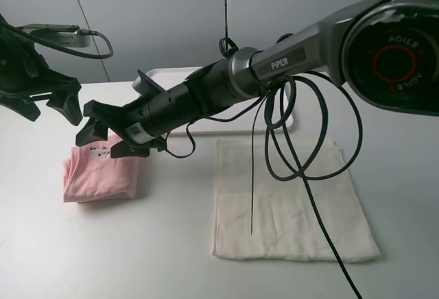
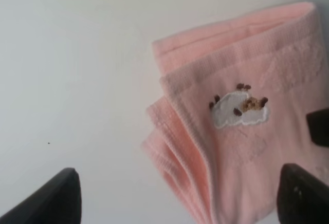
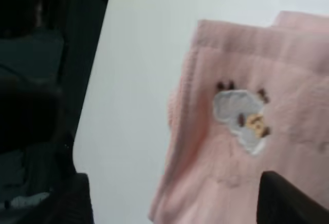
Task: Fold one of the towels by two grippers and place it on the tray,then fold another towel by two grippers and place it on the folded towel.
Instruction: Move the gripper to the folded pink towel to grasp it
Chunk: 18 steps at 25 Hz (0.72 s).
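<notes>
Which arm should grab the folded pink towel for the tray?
Probably the right: the right gripper hangs open right at the pink towel, while the left gripper sits higher, off to the side.

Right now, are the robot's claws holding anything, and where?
Nothing is held. The left gripper and right gripper both stand open above the folded pink towel on the table.

Pink towel [image 1: 96,177]; cream towel [image 1: 288,225]

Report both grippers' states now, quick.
Left gripper: open, holding nothing.
Right gripper: open over the folded pink towel, not gripping it.
</notes>
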Motion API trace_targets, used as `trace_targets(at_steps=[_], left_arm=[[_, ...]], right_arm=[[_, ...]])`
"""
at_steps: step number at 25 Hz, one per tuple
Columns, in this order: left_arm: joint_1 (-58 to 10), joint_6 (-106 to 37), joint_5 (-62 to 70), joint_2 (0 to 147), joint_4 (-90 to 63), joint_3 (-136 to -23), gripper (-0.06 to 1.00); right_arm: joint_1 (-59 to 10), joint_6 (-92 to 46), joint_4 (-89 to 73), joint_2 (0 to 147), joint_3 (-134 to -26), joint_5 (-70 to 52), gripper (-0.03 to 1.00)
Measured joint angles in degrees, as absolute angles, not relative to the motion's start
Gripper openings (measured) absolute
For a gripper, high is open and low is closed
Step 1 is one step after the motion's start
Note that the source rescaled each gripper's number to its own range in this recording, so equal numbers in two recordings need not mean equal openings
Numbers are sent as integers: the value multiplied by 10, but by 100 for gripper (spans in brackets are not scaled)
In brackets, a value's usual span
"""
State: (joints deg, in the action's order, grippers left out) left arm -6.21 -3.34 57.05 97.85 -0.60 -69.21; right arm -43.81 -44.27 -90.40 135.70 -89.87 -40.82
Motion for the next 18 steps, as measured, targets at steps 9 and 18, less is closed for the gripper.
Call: trace_targets(at_steps=[9,18], left_arm=[[-62,-34,570,978,-6,-692,98],[-62,-61,572,978,-40,-692,98]], right_arm=[[-419,-298,-706,1357,-899,-391,71],[-426,-257,-657,1358,-899,-360,71]])
